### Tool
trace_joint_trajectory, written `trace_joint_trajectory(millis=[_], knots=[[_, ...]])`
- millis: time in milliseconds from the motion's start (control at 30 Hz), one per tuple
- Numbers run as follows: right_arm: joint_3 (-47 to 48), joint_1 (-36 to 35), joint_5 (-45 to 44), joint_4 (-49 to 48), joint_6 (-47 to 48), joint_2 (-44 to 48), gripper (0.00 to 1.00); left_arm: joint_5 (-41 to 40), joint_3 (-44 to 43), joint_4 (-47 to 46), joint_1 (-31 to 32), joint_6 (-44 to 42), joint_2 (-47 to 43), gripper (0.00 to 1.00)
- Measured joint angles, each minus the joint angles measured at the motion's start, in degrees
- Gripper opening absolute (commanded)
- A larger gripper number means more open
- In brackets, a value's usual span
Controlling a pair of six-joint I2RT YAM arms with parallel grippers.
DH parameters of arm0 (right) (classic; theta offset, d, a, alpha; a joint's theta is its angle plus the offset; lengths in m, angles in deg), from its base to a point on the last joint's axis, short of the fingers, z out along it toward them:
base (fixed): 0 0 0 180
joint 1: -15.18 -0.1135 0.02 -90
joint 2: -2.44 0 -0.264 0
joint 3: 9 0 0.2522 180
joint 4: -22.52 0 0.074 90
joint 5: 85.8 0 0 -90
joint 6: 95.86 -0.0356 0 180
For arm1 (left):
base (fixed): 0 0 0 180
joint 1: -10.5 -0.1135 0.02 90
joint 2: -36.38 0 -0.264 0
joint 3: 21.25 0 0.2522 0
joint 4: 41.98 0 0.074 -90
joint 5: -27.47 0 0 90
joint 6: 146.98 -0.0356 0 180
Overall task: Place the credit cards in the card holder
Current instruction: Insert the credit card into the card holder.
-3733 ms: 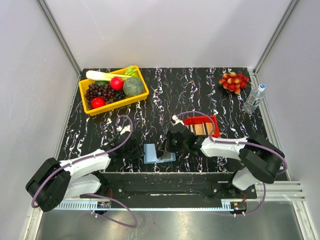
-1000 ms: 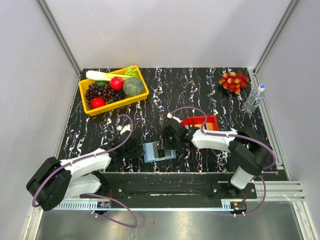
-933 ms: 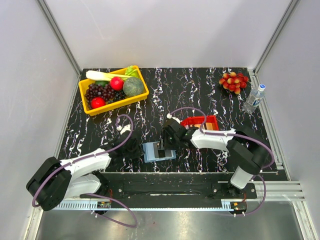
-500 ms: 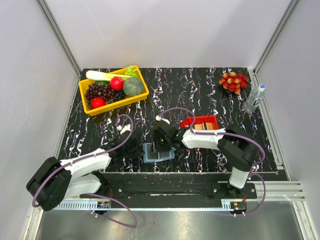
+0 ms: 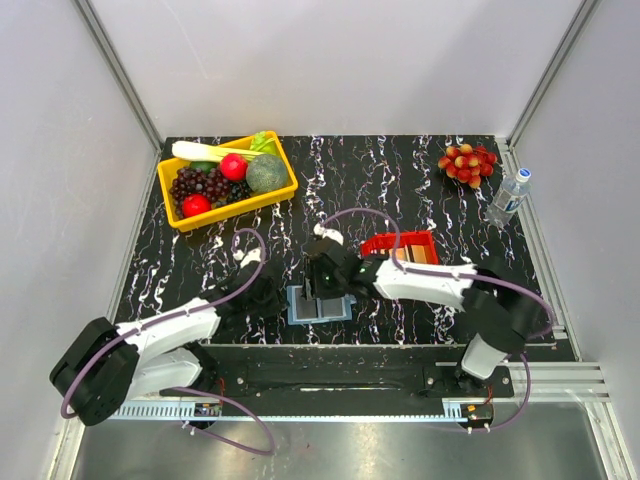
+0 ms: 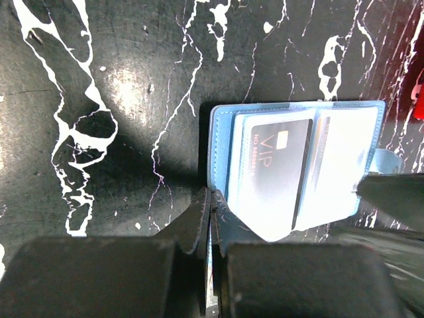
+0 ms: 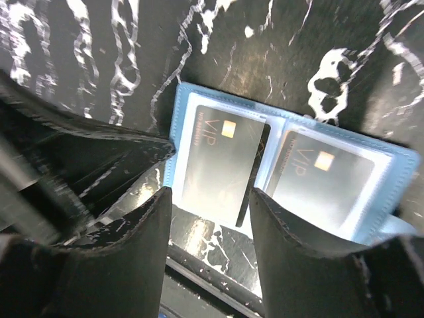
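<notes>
Right fingers [image 7: 126, 265] spread over card holder [image 7: 273, 152], left gripper [image 6: 211, 202] pinching edge

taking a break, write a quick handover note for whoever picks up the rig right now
Grippers: left gripper is shut on an edge of the card holder, which lies open on the table. The right gripper is open and empty, hovering over the holder.
Done: two dark VIP cards lie in the holder, one per side.
Left: a tan card shows in the red tray beside the holder; whatever is in there has to go into the holder.
</notes>
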Motion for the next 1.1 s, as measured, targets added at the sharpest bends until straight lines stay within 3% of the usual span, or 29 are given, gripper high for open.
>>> trace_joint_trajectory(millis=[267,533,800,1033,1100], knots=[[-2.80,0.83,-9.64,3.85,2.95,14.36,0.59,0.00,-0.17,0.90,0.00,-0.74,-2.64,0.00],[-8.24,3.32,-10.47,8.44,4.46,14.40,0.59,-0.59,-5.01,6.88,0.00,-4.13,-2.91,0.00],[-7.32,3.63,-10.45,10.12,4.74,11.50,0.60,-0.66,-8.52,9.75,0.00,-6.80,-3.08,0.00],[-4.83,3.63,-10.49,12.44,4.57,6.25,0.47,-0.66,-8.79,10.19,0.00,-7.10,-2.58,0.00],[-4.83,3.63,-10.60,12.83,4.28,6.23,0.36,-0.66,-8.81,10.38,0.00,-7.28,-2.47,0.00]])
